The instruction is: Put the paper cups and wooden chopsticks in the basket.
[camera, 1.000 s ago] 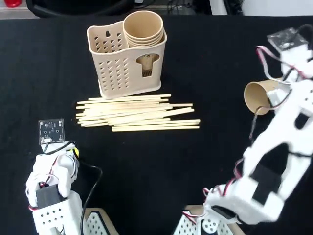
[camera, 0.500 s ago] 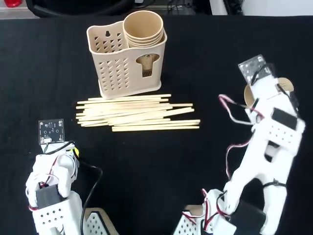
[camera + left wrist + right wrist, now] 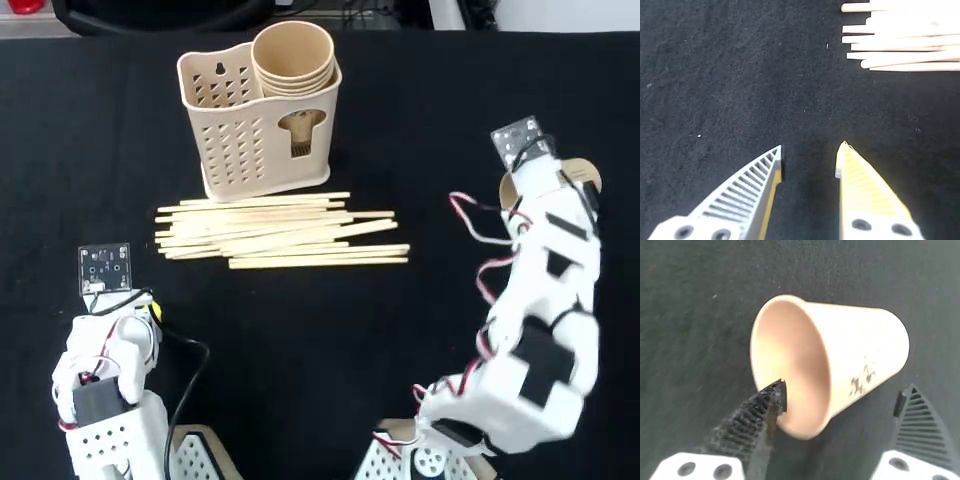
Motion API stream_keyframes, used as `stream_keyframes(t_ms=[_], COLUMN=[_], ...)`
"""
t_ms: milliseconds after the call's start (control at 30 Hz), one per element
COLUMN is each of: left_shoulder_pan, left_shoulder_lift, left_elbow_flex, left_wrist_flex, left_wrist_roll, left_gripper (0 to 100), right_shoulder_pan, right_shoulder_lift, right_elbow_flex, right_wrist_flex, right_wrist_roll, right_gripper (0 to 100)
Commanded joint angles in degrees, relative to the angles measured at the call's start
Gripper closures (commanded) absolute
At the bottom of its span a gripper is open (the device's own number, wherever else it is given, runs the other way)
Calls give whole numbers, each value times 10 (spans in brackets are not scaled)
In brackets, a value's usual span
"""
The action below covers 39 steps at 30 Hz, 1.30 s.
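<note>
Over at the counter's right side, open fingers straddle a tipped cup

On the black counter [image 3: 420,110] the loose paper cup [image 3: 840,355] lies on its side, well apart from the basket [image 3: 230,150], which already holds a stack of cups [image 3: 293,55]. The right arm's fingers [image 3: 755,420] are spread, one at the cup's mouth, the other outside its wall. Squeezing thin paper could crush the rim, and a shallow bite could let it roll free. The left arm's fingers [image 3: 860,185], parted and empty, sit near the wooden chopsticks [image 3: 280,232] piled before the basket.
</note>
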Motion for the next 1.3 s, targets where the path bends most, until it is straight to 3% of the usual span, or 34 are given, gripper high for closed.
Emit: stream_keyframes(t_ms=[0,133,267,467,567,667,800,933,1067,1267], left_shoulder_pan=[0,0,2,3,3,3,2,0,0,0], left_shoulder_lift=[-2,-2,-2,-2,-2,-2,-2,-2,-2,-2], left_elbow_flex=[-12,-12,-12,-11,-10,-10,-9,-7,-6,1], left_wrist_flex=[-2,-2,-2,-2,-2,-2,-2,-2,-2,-2], left_wrist_roll=[2,1,1,0,0,0,0,-1,-1,-30], left_gripper=[816,816,816,816,816,816,816,818,819,820], right_shoulder_pan=[34,47,47,52,51,44,11,-56,-127,-252], right_shoulder_lift=[51,72,29,-113,-210,-316,-427,-443,-391,-284], right_elbow_flex=[-57,-11,71,163,167,124,-25,-219,-363,-548], right_wrist_flex=[-89,-219,-309,-331,-218,-42,248,482,592,661], right_wrist_roll=[-6,-4,-6,-62,-66,-106,-163,-237,-332,-425], right_gripper=[656,740,984,988,987,987,987,987,987,987])
